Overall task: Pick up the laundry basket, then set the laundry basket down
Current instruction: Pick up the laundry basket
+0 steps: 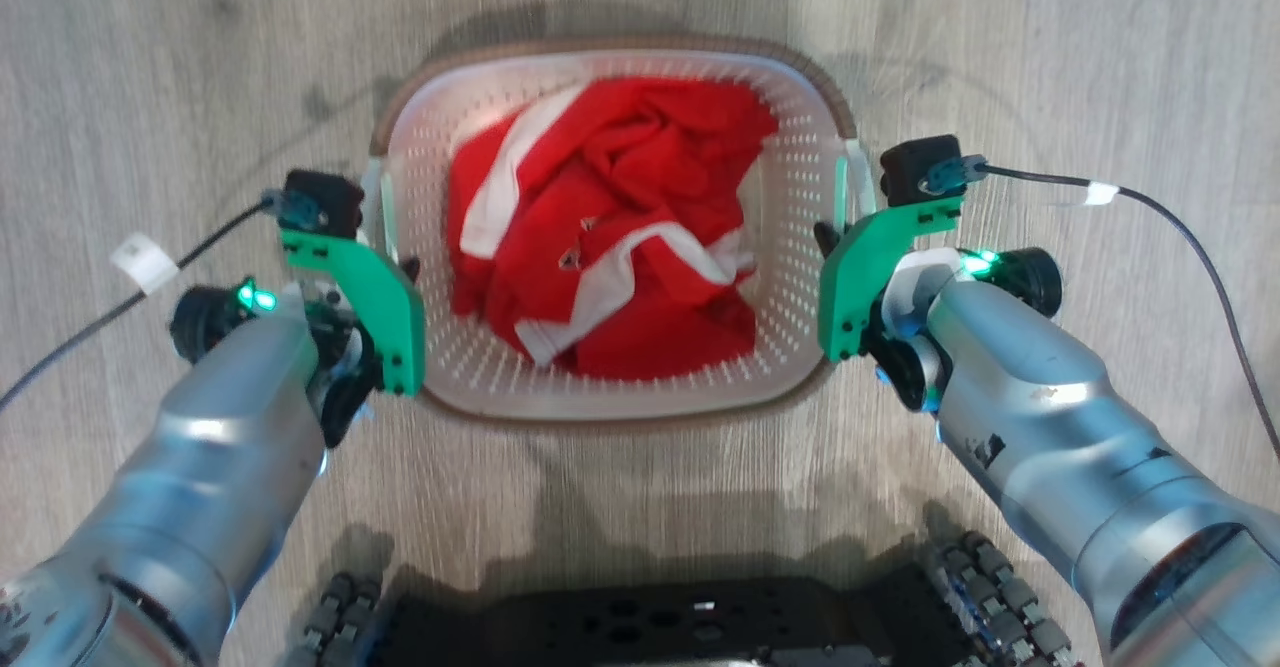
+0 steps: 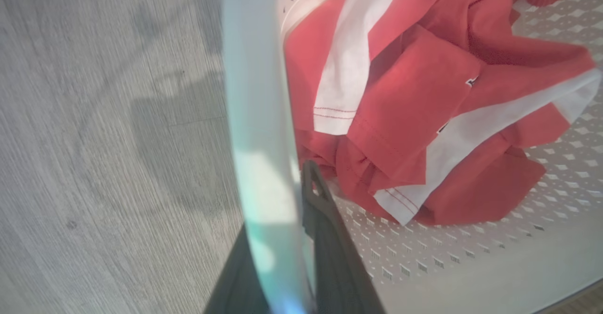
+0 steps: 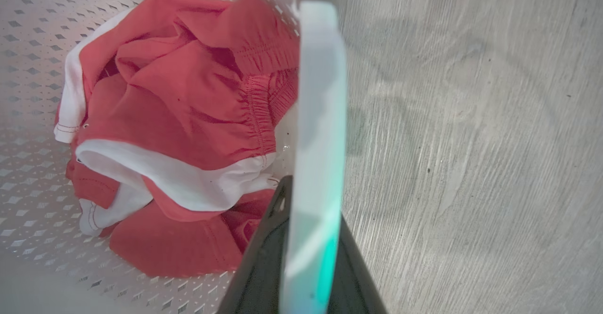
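Note:
The laundry basket (image 1: 800, 197), cream-white and perforated with a brown rim, fills the middle of the head view and holds a red and white garment (image 1: 610, 227). My left gripper (image 1: 398, 269) is shut on the basket's left white handle (image 2: 259, 140), one dark finger (image 2: 325, 220) inside the wall and the other outside. My right gripper (image 1: 828, 239) is shut on the right white handle (image 3: 318, 116), with a dark finger (image 3: 268, 248) on the inner side. The basket's shadow lies offset on the floor, so it looks raised between the two arms.
Grey wood-look floor (image 1: 1050, 67) surrounds the basket on all sides. My dark wheeled base (image 1: 640, 627) sits just below the basket in the head view. Black cables (image 1: 1180, 237) trail from both wrists out to the sides.

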You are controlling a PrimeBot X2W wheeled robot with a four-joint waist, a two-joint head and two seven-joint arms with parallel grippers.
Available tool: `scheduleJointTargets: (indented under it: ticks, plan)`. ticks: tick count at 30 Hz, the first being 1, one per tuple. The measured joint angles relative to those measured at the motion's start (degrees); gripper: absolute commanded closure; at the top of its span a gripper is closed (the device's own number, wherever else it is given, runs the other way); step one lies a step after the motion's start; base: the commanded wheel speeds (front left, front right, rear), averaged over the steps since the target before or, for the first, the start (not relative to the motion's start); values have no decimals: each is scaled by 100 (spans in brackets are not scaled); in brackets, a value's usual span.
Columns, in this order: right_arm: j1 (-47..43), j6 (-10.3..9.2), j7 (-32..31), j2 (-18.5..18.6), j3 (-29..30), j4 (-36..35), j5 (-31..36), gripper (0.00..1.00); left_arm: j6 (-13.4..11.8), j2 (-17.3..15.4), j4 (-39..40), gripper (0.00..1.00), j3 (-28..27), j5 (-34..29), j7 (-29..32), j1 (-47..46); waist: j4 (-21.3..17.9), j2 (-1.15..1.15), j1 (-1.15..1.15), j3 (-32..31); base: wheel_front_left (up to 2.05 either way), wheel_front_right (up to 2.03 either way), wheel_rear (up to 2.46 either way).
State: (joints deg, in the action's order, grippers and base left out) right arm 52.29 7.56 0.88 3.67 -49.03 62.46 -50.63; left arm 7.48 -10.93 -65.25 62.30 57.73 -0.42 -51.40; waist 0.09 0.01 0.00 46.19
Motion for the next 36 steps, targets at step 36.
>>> scheduleJointTargets:
  ticks: [36]
  plan:
    - [-1150, -49, -2007, 31, -1053, -547, -701, 100, -46, -1102, 1622, 100, 1114, 499, 1304, 1321, 13, 0, -1, -2560, 0, 0, 0]
